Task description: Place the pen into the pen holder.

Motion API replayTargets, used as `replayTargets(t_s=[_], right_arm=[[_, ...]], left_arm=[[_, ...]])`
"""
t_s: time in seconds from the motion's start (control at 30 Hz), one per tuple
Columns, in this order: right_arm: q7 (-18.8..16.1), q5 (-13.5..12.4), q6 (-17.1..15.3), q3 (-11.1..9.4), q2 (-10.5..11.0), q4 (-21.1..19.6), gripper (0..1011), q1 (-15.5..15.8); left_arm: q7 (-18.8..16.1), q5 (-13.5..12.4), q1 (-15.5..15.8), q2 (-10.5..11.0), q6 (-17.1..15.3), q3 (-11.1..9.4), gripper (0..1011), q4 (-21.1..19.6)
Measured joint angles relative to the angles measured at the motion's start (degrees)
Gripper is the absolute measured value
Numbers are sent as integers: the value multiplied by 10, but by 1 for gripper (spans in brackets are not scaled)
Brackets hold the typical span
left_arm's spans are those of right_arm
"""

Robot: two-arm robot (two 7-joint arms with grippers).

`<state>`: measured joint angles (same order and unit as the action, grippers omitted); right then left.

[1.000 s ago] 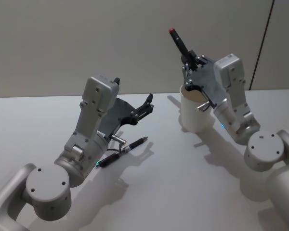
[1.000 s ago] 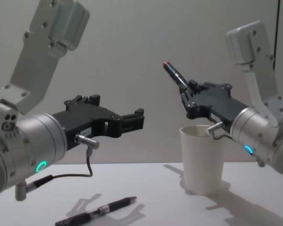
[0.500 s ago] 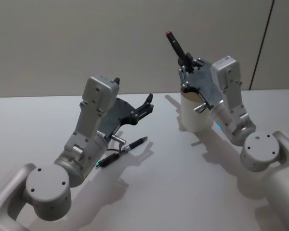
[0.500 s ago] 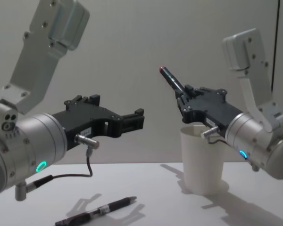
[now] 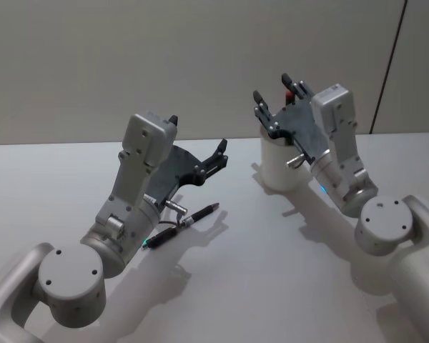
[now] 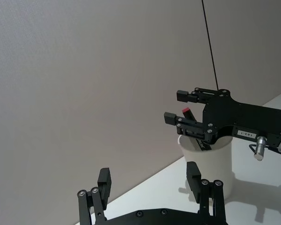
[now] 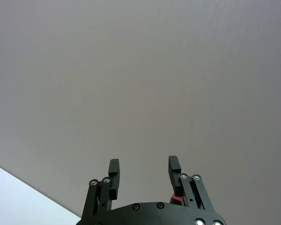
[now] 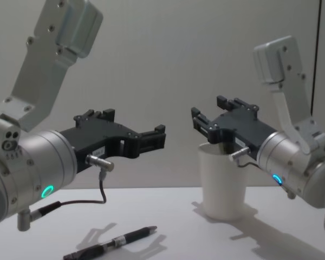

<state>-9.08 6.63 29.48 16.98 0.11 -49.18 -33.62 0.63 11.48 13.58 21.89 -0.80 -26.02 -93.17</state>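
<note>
The pen holder, a white paper cup (image 5: pixel 274 166) (image 8: pixel 222 184) (image 6: pixel 210 174), stands on the table at the right. A black pen with a red end (image 6: pixel 186 111) (image 5: pixel 291 93) stands inside the cup, and its red tip shows above the rim. My right gripper (image 5: pixel 272 91) (image 8: pixel 207 110) (image 6: pixel 176 106) (image 7: pixel 144 165) hovers just over the cup's rim, open, its fingers on either side of the red tip without gripping it. A second dark pen (image 5: pixel 182 223) (image 8: pixel 116 241) lies on the table under my left arm. My left gripper (image 5: pixel 219 154) (image 8: pixel 158 137) (image 6: pixel 149 175) hangs open and empty above it.
A plain white table (image 5: pixel 272 271) carries everything, with a bare grey wall (image 5: pixel 129 57) behind it. A thin cable (image 8: pixel 100 192) hangs from my left wrist above the lying pen. A wide gap separates the two grippers.
My right gripper has opened and sunk toward the cup. The red-ended pen, held high and slanted before, has dropped into the cup. The left arm has not moved.
</note>
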Motion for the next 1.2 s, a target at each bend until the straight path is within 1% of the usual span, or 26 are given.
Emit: replayTargets(t_s=[0.03,0.1,0.13,0.23,0.33,0.37,0.4,0.43,0.5,0.57,0.83,0.87,0.97,1.0,1.1,1.17,1.2], right_arm=[[0,0,0,0,0,0,630,0],[0,0,0,0,0,1,671,0],[0,0,1,0,0,1,731,-1],[0,0,1,0,0,2,789,-1],[-1,-1,1,0,0,2,873,-1],[-1,-1,1,0,0,2,918,-1],[-1,-1,1,0,0,2,932,-1],[-2,-1,1,0,0,1,977,-1],[-5,-3,-1,0,0,-4,1001,1],[-7,-4,-3,0,1,-10,1002,3],[-21,-21,-22,-1,12,-70,1002,33],[-22,-26,-26,-2,16,-86,1002,41],[-25,-35,-34,-3,21,-107,1002,53],[-26,-40,-41,-4,25,-124,1002,64],[-26,-49,-51,-6,31,-150,1002,79],[-24,-59,-67,-8,40,-182,1002,99],[-23,-61,-71,-8,42,-189,1002,104]], left_arm=[[0,0,0,0,0,0,1001,0],[0,0,0,0,0,0,1001,0],[0,0,0,0,0,0,1001,0],[0,0,0,0,0,0,1001,0],[0,0,0,0,0,0,1001,0],[0,0,0,0,0,0,1001,0],[0,0,0,0,0,0,1001,0],[0,0,0,0,0,0,1001,0],[0,0,0,0,0,0,1001,0],[0,0,0,0,0,0,1001,0],[0,0,0,0,0,0,1001,0],[0,0,0,0,0,0,1001,0],[0,0,0,0,0,0,1001,0],[0,0,0,0,0,0,1001,0],[0,0,0,0,0,0,1001,0],[0,0,0,0,0,0,1001,0],[0,0,0,0,0,0,1001,0]])
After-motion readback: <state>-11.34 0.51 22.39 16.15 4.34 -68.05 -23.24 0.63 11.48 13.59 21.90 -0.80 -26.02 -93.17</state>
